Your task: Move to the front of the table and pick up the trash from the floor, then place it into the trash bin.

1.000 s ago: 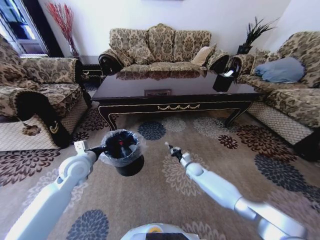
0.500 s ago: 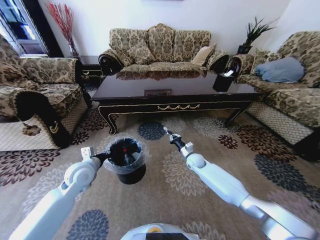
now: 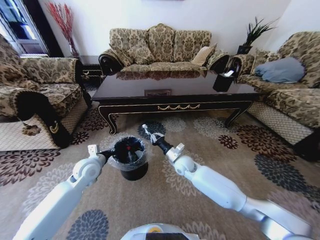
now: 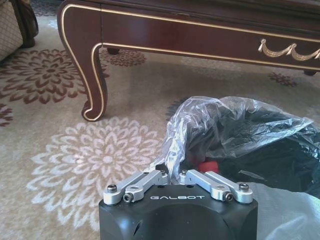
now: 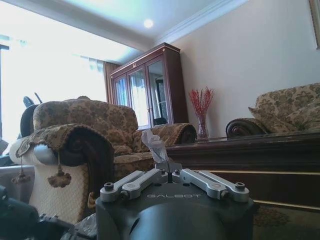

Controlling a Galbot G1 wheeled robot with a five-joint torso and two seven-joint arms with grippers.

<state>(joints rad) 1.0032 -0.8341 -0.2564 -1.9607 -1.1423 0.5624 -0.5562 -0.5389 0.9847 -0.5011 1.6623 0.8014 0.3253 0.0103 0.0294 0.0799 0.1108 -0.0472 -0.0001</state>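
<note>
The black trash bin with its clear liner hangs above the flowered carpet in front of the dark table. My left gripper is at the bin's left rim, shut on the liner's edge. A red piece lies inside the bin. My right gripper hovers just beyond the bin's right rim, shut on a small crumpled white paper scrap, which sticks up from its fingertips.
Patterned sofas surround the table: one behind, one on the left, one on the right. A black holder sits on the tabletop. The table's carved leg stands close to the bin.
My right gripper has swung left with the white scrap, from the open carpet to the bin's right rim. The left gripper and bin have shifted slightly right.
</note>
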